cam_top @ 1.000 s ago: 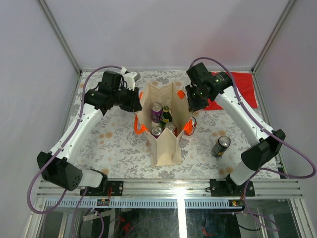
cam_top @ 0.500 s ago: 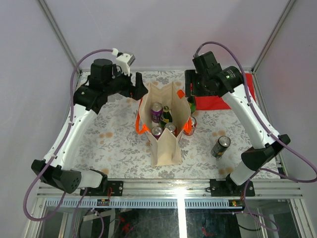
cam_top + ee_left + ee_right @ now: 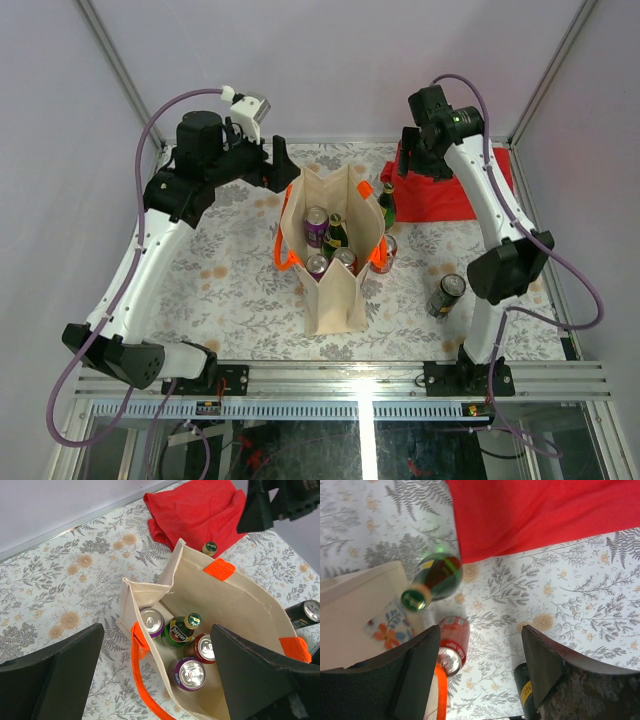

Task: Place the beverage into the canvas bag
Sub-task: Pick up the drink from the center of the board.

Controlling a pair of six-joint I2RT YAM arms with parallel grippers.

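The left jaws have risen from the bag's [image 3: 335, 300] left rim. They now hang above and just behind that rim, spread wide with nothing between them. The left wrist view looks down at a slant into the open mouth.

The bag stands upright mid-desk [image 3: 230, 285] with four drinks [image 3: 181, 630] inside.

Three drinks are still out on its right. A bottle [image 3: 386, 206] and a red can [image 3: 386, 252] stand just beside its wall, and a dark can [image 3: 446, 296] sits well apart.

The right jaws were at the right rim a second ago. They have since pulled up and back over the cloth's [image 3: 455, 190] left edge, and they are parted and empty.

With both arms backed off, the work on the bag's rims looks finished. The next pick is probably the bottle, which is nearest the right jaws.
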